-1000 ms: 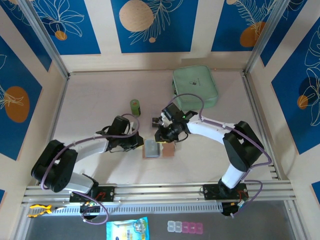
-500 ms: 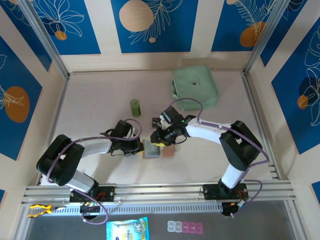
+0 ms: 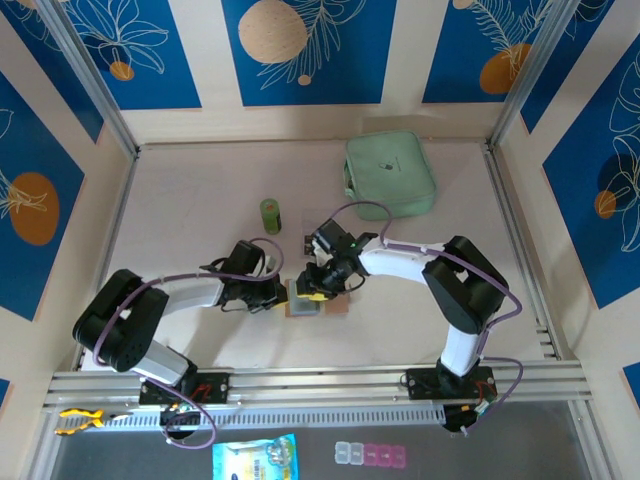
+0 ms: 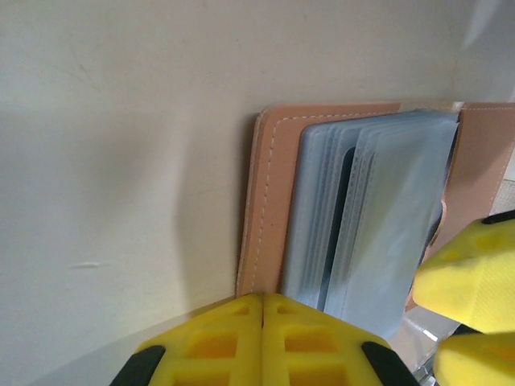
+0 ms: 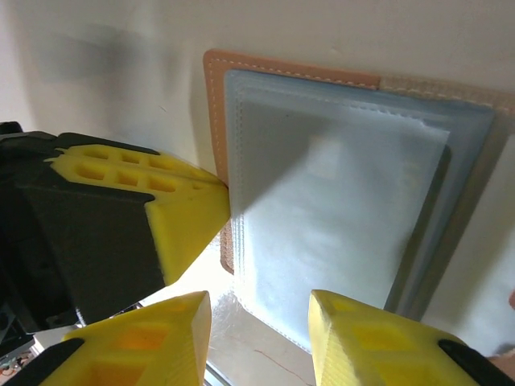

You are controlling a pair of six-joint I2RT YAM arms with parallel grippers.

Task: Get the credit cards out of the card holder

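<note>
Top external view: I see a pale table (image 3: 200, 190) boxed in by blue leaf-print walls (image 3: 300, 50). The card holder (image 3: 305, 300) lies open mid-table. My left gripper (image 3: 281, 291), closed and empty, touches its left edge. My right gripper (image 3: 318, 284) hovers partly open over the pockets, holding nothing. The print on the green pouch (image 3: 390, 175) is too small to read.

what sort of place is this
Likely a robotics lab test cell: a left robot arm and right robot arm bolted to a metal rail, aluminium frame posts, blue leaf-print wall panels.

Bright even light, soft shadows, blurred wrist foregrounds, glare on card holder (image 5: 338, 201)
</note>
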